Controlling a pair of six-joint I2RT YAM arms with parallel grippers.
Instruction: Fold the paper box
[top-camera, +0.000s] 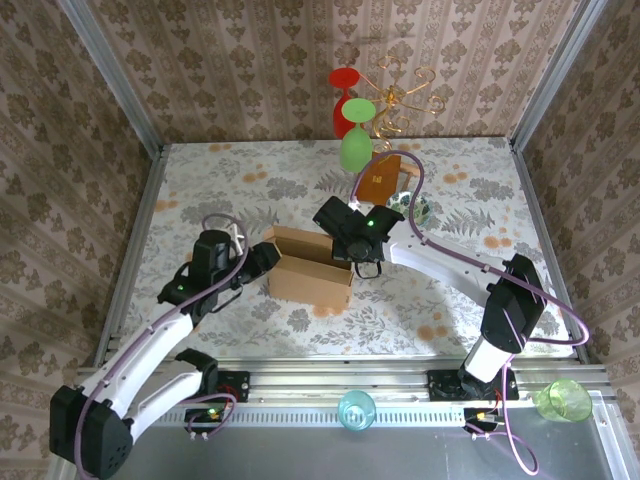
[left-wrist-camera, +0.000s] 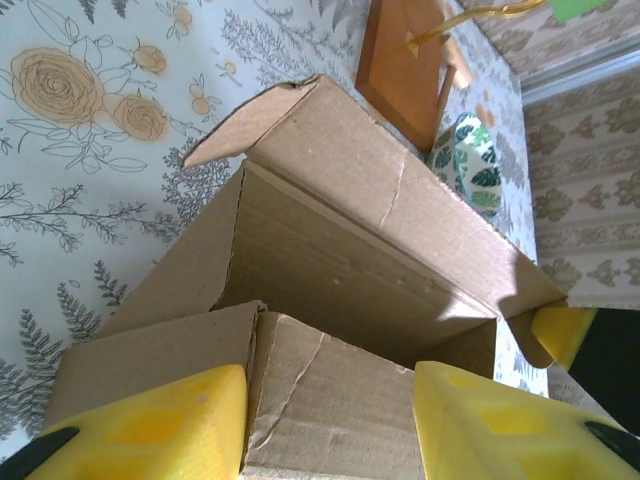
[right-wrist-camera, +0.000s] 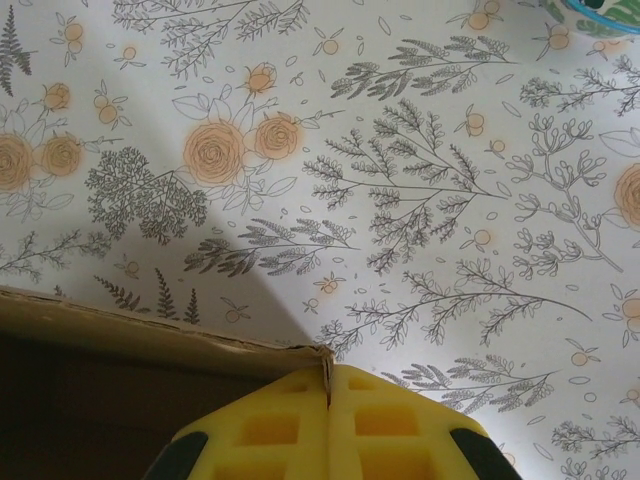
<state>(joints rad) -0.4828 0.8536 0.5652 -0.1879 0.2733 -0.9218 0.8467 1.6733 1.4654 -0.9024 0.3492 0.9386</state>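
The paper box (top-camera: 310, 268) sits near the middle of the floral surface (top-camera: 240, 170), top open and its flaps not yet tucked in. The left claw (top-camera: 262, 258) is at its 9 o'clock end and the right claw (top-camera: 356, 262) at its 3 o'clock end. From the right wrist, the right claw (right-wrist-camera: 328, 385) has its yellow fingers (right-wrist-camera: 265, 425) pressed together on a thin top edge of the box (right-wrist-camera: 120, 330), right at a corner. From the left wrist, the left claw (left-wrist-camera: 330, 390) is about half open, with an end panel of the box (left-wrist-camera: 340, 230) lying between its fingers (left-wrist-camera: 150, 425). Whether the pads actually press the cardboard I cannot tell. The main risk is probably that corner pinch: it has so little board in it that a pull toward 3 o'clock could tear the edge or slip off. With the left claw not clearly gripping, the light box could also slide or twist across the surface rather than crease. A raised flap at 11 o'clock in the left wrist view could buckle off its score line if pushed unevenly. An orange-brown board (left-wrist-camera: 405, 60) and a green-patterned round object (left-wrist-camera: 470, 165) lie just beyond the box at 1 o'clock, close enough for a swinging flap to knock them. The box floor is in shadow, its near wall is cut off by the frame, and the far corner is partly hidden.
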